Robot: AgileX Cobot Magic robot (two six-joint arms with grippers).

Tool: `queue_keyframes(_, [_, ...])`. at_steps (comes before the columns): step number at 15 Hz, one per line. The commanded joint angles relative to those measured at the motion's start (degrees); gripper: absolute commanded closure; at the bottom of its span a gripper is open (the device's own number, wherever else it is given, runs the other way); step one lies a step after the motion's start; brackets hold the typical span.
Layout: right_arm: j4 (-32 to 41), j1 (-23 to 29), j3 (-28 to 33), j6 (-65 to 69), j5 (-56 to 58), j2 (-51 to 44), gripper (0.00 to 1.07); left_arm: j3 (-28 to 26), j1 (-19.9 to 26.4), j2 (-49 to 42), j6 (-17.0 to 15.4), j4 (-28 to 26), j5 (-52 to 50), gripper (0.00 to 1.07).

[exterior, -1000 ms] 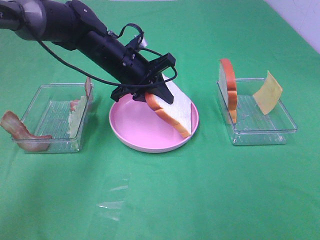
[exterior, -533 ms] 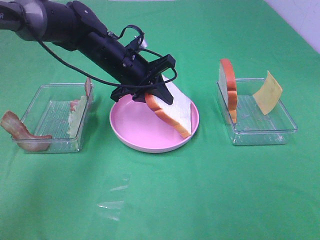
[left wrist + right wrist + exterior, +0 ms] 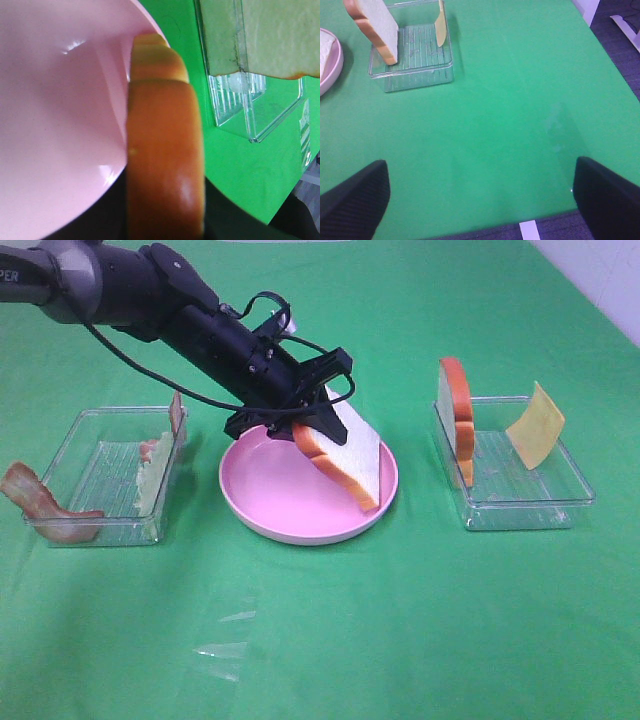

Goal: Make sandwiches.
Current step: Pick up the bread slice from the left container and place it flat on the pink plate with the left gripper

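bread slice [image 3: 355, 455] aslant on pink plate [image 3: 268, 490], clamped in left hand [image 3: 318, 430], trays [image 3: 100, 472] [image 3: 512, 492] either side; right hand [image 3: 482, 200] apart

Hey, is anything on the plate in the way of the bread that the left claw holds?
Nothing visible. The left claw holds the bread tilted, its lower edge apparently on the plate, whose pink floor shows bare beside it.

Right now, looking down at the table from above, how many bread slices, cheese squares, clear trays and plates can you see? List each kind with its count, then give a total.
bread slices: 2
cheese square: 1
clear trays: 2
pink plate: 1
Total: 6
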Motion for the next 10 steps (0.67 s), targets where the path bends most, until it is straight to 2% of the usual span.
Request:
queue_keyframes(1, [0.0,0.0,0.29,-0.06,0.17,-1.32,0.12,-1.49,0.4,-0.06,-4.47,3.32,1.66,0.55])
queue_keyframes(2, [0.0,0.0,0.29,-0.06,0.17,-1.32,0.12,-2.06,0.4,-0.06,-7.1,6.65,2.98,0.36])
queue_keyframes(3, [0.0,0.0,0.29,-0.06,0.17,-1.32,0.12,-2.41,0.4,-0.06,-9.34,10.6,4.41,0.23])
queue_keyframes(4, [0.0,0.0,0.29,-0.06,0.17,-1.32,0.12,-2.41,0.4,-0.4,-10.37,13.35,5.21,0.15])
queue_keyframes(7, [0.0,0.0,0.29,-0.06,0.17,-1.32,0.12,-2.69,0.4,-2.18,-10.26,17.88,7.56,0.12])
queue_keyframes(10, [0.0,0.0,0.29,-0.06,0.17,-1.32,0.12,-7.68,0.17,-5.61,-11.57,28.02,17.76,0.12])
